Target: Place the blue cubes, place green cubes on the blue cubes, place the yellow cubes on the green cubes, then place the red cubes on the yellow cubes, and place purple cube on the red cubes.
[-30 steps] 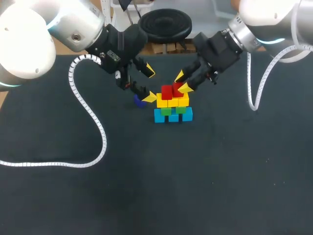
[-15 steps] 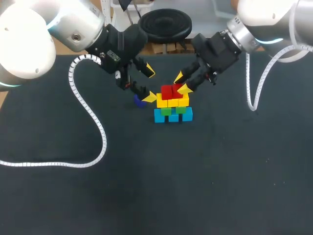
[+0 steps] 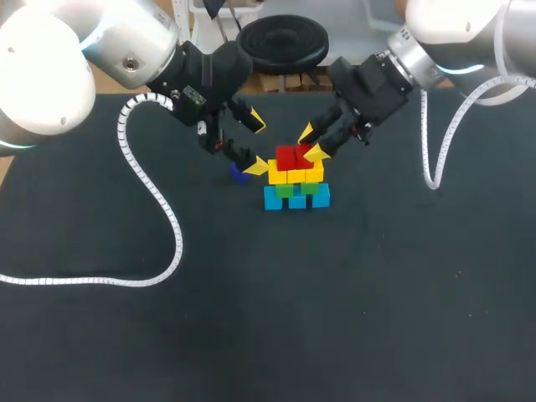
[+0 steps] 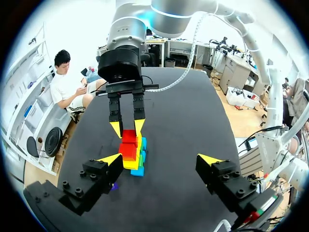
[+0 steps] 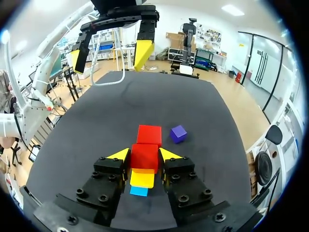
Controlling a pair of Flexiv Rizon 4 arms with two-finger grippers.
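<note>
A stack stands mid-table: blue cubes (image 3: 297,199) at the bottom, green cubes (image 3: 293,189) on them, yellow cubes (image 3: 295,174) above, two red cubes (image 3: 287,157) on top. My right gripper (image 3: 311,142) is shut on the right red cube (image 5: 145,155), which rests on the yellow layer (image 5: 143,179); the other red cube (image 5: 149,135) lies just ahead of it. The purple cube (image 3: 239,173) sits on the table left of the stack, also seen beyond my right fingers as the purple cube (image 5: 178,133). My left gripper (image 3: 256,144) hangs open beside the stack (image 4: 133,157), holding nothing.
White ribbed cables (image 3: 159,201) from both arms trail over the black tabletop (image 3: 268,318). In the left wrist view the purple cube (image 4: 114,185) is half hidden behind my left finger.
</note>
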